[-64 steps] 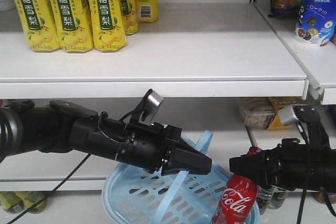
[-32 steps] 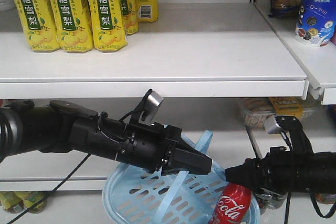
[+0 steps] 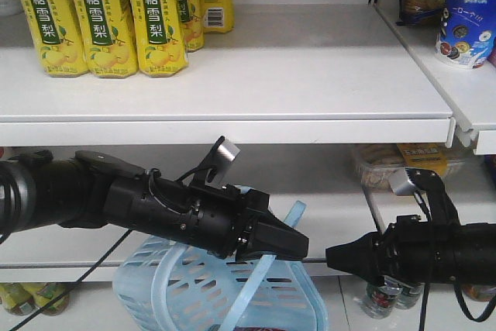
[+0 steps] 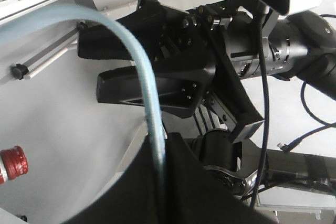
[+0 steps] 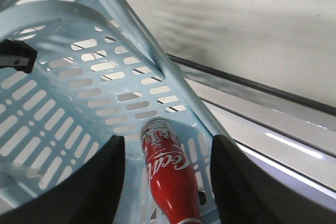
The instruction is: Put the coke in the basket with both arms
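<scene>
White store shelf (image 3: 294,75), yellow drink bottles (image 3: 101,21) standing at its 10 o'clock, side shelf (image 3: 457,91) at 3 o'clock bearing blue snack tub (image 3: 465,25)

Shop, supermarket aisle. Tiered white metal shelf (image 3: 310,75) units on slotted uprights. Identical yellow drink bottles (image 3: 101,17) lined up in rows, labels facing out. Bagged snack packs (image 3: 465,21) on side shelf. Boxed food trays (image 3: 387,164) on lower tier. Light blue plastic shopping basket (image 3: 194,284).

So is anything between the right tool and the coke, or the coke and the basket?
Nothing visible. The coke lies on the floor of the basket, framed between the open fingers of the right tool.
</scene>
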Available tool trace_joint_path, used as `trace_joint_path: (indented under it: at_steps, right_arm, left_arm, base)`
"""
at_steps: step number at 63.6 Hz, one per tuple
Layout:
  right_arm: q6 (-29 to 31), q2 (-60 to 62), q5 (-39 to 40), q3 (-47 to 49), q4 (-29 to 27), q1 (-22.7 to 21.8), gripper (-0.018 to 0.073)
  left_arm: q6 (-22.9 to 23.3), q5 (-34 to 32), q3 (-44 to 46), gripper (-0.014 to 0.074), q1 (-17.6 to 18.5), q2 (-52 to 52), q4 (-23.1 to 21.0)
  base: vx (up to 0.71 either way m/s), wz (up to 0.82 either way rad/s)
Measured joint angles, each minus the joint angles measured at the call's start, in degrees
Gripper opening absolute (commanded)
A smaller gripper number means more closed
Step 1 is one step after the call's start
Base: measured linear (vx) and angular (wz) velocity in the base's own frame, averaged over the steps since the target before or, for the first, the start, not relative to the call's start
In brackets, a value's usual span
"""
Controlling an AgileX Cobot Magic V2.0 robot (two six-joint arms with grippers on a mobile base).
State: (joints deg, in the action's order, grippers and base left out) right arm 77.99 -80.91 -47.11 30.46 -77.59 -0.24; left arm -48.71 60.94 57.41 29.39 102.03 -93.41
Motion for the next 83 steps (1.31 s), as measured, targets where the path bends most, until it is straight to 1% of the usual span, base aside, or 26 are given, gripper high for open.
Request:
trace_joint_path:
  at_steps: [13,24,36,45,52,59,68,79,83]
  right_arm:
    - [0.0,0.1,-3.2,0.0,0.0,0.0,0.0371]
    - [0.0,3.4,-4.3,0.0,0.9,0.0,0.0371]
    - [-0.8,10.8,-3.5,0.0,5.0,0.0,0.0371]
    - [-4.6,17.0,-0.9,0.0,9.8,0.0,0.0371]
    - [-8.7,21.6,1.5,0.6,15.1,0.0,0.0371]
    - [-14.7,25.5,1.8,3.1,23.6,0.0,0.0371]
    - [-24.5,28.9,1.7,8.4,36.4,0.0,0.0371]
    - [-36.3,31.4,2.6,14.2,49.7,0.0,0.0371]
    - [-40.6,32.0,3.7,15.4,53.6,0.0,0.0371]
  left_arm:
    - [0.0,0.0,0.0,-0.0006,0.0,0.0,-0.1]
    - [0.0,0.0,0.0,-0.0006,0.0,0.0,-0.1]
    - [0.0,0.0,0.0,-0.0006,0.0,0.0,-0.1]
    - [0.0,0.0,0.0,-0.0006,0.0,0.0,-0.1]
    - [0.0,0.0,0.0,-0.0006,0.0,0.0,-0.1]
    - [0.0,0.0,0.0,-0.0006,0.0,0.0,-0.1]
    - [0.0,0.0,0.0,-0.0006,0.0,0.0,-0.1]
    - [0.0,0.0,0.0,-0.0006,0.0,0.0,-0.1]
    - [0.0,0.0,0.0,-0.0006,0.0,0.0,-0.1]
  base:
    - [0.00,0.00]
    - [0.00,0.00]
    - [0.00,0.00]
    - [0.00,0.00]
    - [0.00,0.00]
    - [0.00,0.00]
    - [0.00,0.00]
    - [0.00,0.00]
    - [0.00,0.00]
